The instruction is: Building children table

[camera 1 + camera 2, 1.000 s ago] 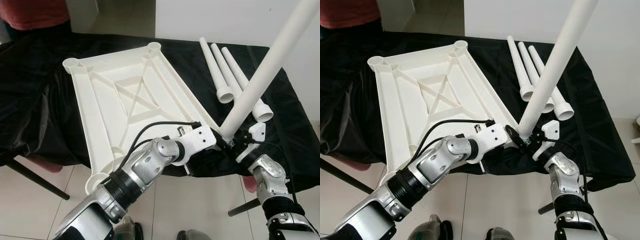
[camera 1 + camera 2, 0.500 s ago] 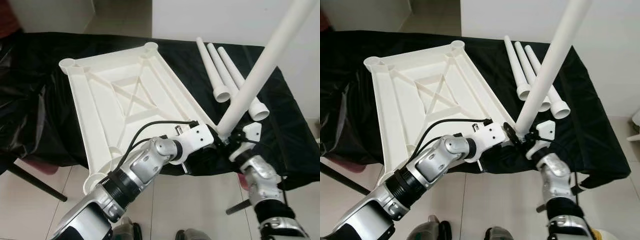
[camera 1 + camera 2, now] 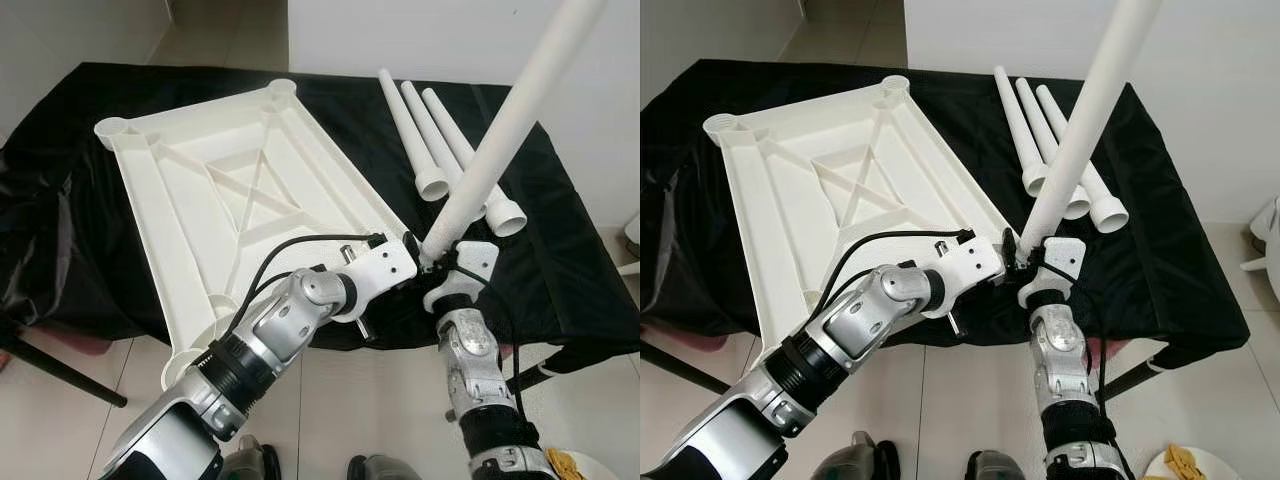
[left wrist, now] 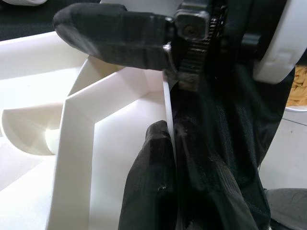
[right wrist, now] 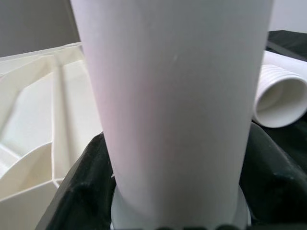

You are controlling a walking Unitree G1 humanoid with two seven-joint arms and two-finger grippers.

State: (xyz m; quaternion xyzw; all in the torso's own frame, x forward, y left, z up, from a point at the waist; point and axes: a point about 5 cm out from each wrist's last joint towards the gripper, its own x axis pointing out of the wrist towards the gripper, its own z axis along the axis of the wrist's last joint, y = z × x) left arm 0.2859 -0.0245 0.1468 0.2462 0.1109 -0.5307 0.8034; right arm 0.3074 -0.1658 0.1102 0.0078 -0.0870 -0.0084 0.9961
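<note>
We see the white plastic ribbed tabletop (image 3: 245, 200) lying upside down on a table draped in black cloth (image 3: 560, 260), its round leg sockets at the corners facing up. Our left gripper (image 3: 408, 250) reaches in from the near side to the tabletop's near right corner; in the left wrist view its two black fingers (image 4: 115, 36) are pinched on the thin white edge wall of the tabletop, one on either side of it. Our right gripper (image 3: 452, 262) sits just beside the left one at that same corner and holds the long white plastic tube leg (image 3: 510, 125) by its lower end, the leg tilting up and away to the right; the right wrist view shows the leg's shaft close up with the dark fingers hugging both its sides. Three more white tube legs (image 3: 440, 140) lie side by side on the cloth to the right of the tabletop, open ends toward us.
</note>
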